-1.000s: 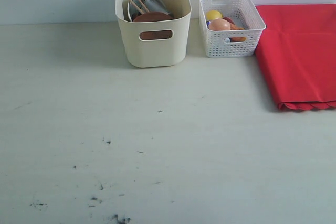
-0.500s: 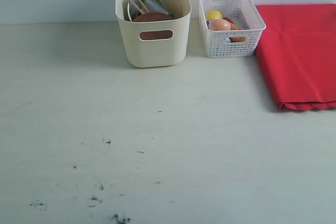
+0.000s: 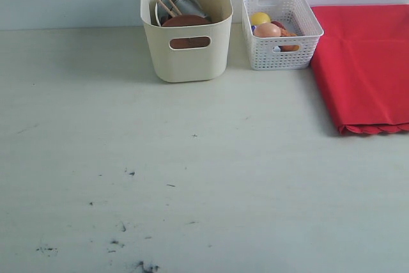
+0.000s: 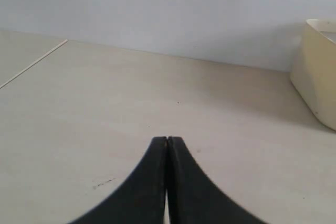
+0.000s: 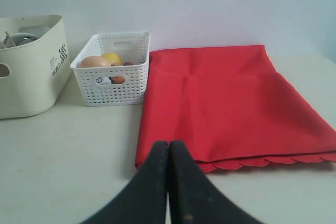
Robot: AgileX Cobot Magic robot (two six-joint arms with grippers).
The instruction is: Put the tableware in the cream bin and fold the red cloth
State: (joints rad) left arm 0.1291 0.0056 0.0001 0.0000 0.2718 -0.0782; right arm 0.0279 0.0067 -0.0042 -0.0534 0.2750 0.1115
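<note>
The cream bin (image 3: 186,43) stands at the back of the table with tableware inside: a brown wooden plate (image 3: 186,21), pale chopsticks (image 3: 165,3) and a steel cup (image 3: 187,6). The red cloth (image 3: 364,62) lies folded flat at the back right, its scalloped edge (image 5: 262,162) toward the front. Neither gripper shows in the exterior view. My left gripper (image 4: 167,141) is shut and empty above bare table, the cream bin (image 4: 318,72) off to one side of it. My right gripper (image 5: 168,145) is shut and empty, just short of the red cloth (image 5: 226,98) and its near corner.
A white lattice basket (image 3: 280,29) with a lemon (image 3: 259,18), an egg (image 3: 267,30) and other food stands between the bin and the cloth. Dark scuff marks (image 3: 121,228) dot the front left of the table (image 3: 192,177). A pale wall rises behind.
</note>
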